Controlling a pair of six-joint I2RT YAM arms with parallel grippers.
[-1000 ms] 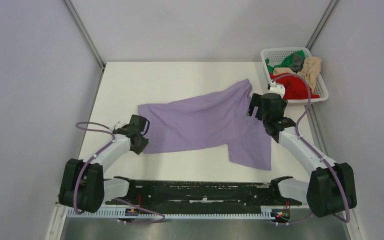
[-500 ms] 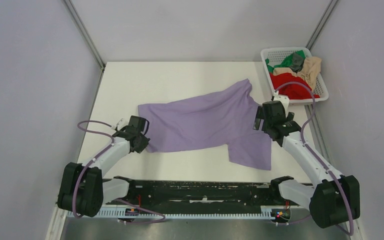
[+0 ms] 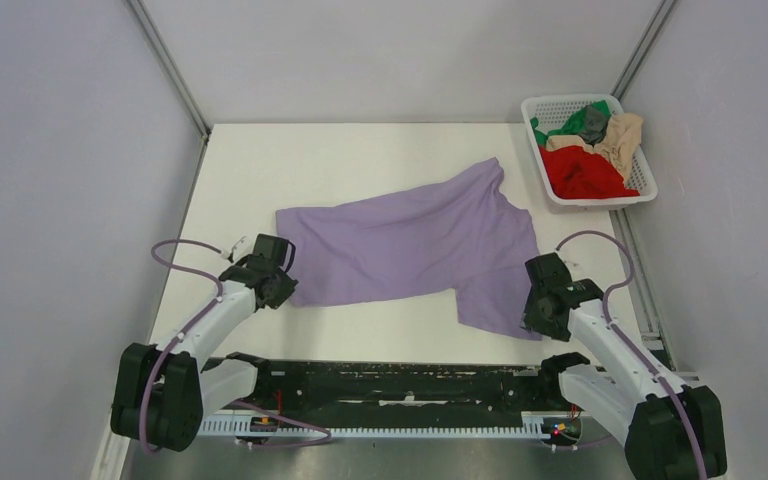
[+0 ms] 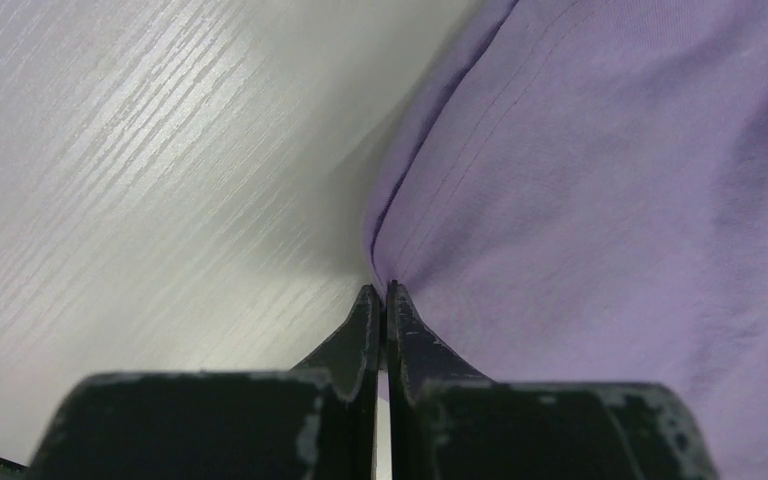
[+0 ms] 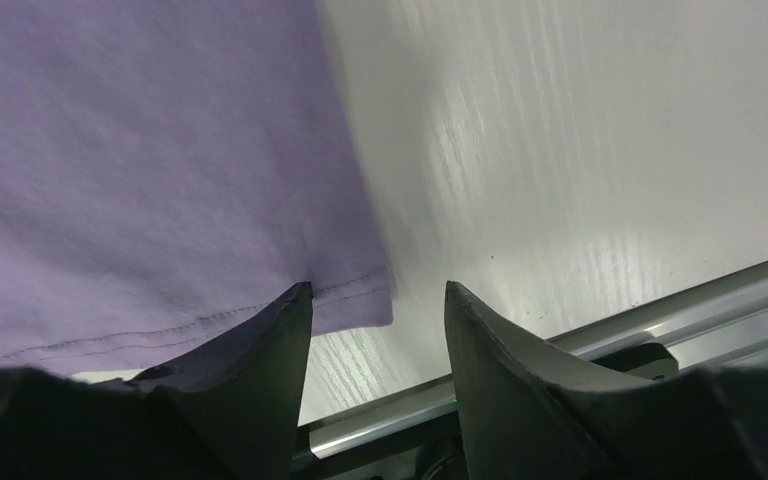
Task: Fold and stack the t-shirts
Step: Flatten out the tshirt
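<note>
Your left jaws pinched the lavender t-shirt [image 3: 410,245] at its edge; your right jaws stood spread over its corner.

My tools: two (left tool [image 4: 381,294], right tool [image 5: 378,292])
Desk [image 3: 340,165]: one
Basket [image 3: 600,201]: one
Shirts: five (lavender shirt [image 3: 410,245], red shirt [image 3: 580,172], beige shirt [image 3: 622,135], green shirt [image 3: 558,125], grey shirt [image 3: 591,122])

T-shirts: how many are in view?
5: one light purple t-shirt spread on the table; a red shirt, beige shirt, green shirt and dark grey shirt crumpled in the white lattice basket. Others may hide beneath.
</note>
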